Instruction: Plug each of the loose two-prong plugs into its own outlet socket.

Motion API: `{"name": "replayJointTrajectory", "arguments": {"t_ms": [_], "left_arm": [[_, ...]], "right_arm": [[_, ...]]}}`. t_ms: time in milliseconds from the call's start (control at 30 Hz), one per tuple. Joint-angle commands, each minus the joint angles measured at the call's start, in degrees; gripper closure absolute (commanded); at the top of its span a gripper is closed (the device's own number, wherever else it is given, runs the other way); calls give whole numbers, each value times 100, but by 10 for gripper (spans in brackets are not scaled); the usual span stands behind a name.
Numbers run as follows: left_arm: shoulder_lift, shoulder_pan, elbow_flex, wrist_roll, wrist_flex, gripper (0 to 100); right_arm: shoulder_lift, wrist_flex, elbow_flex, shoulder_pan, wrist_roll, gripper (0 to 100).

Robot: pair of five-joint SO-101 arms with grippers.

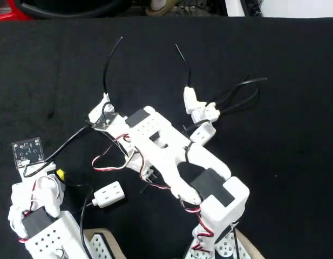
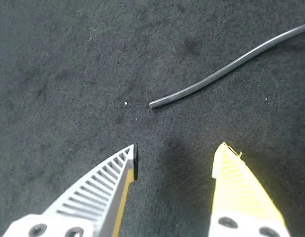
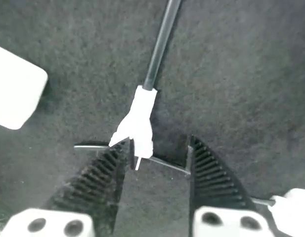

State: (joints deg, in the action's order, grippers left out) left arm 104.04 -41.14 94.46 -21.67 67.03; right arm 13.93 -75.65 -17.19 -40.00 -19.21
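Right gripper (image 3: 159, 145): jaws spread, straddling white plug (image 3: 137, 123), one finger touching its body. Looks lined up for pinch, not closed yet. Plug lies left of table (image 1: 296, 162) middle. Outlet socket (image 1: 108, 194) near front edge, nothing plugged in. Left gripper (image 2: 174, 153): jaws spread over bare cloth by cable end (image 2: 152, 103), near front-left corner, likely parked clear.

Plug (image 3: 136, 123) at right pincer (image 3: 160, 143) tips

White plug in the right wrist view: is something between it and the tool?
Nothing visible. The white plug lies inside the open right tool, close to one finger. A thin wire passes under its prongs but does not seem to be in the way.
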Motion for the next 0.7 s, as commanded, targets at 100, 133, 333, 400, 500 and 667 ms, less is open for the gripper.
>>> {"name": "replayJointTrajectory", "arguments": {"t_ms": [100, 133, 333, 400, 500, 667], "left_arm": [[26, 57, -22, -62, -79, 748], [26, 57, -22, -62, -79, 748], [26, 57, -22, -62, -79, 748], [26, 57, -22, -62, -79, 748], [26, 57, -22, -62, -79, 748], [26, 57, -22, -237, -62, 748]], "right_arm": [[-13, 211, -31, -88, 79, 832], [-13, 202, -31, -88, 88, 832], [-4, 185, -48, -290, 352, 832], [84, 185, -40, -334, 352, 832], [347, 211, 40, -343, 360, 832], [681, 167, 251, -343, 360, 833]]}}
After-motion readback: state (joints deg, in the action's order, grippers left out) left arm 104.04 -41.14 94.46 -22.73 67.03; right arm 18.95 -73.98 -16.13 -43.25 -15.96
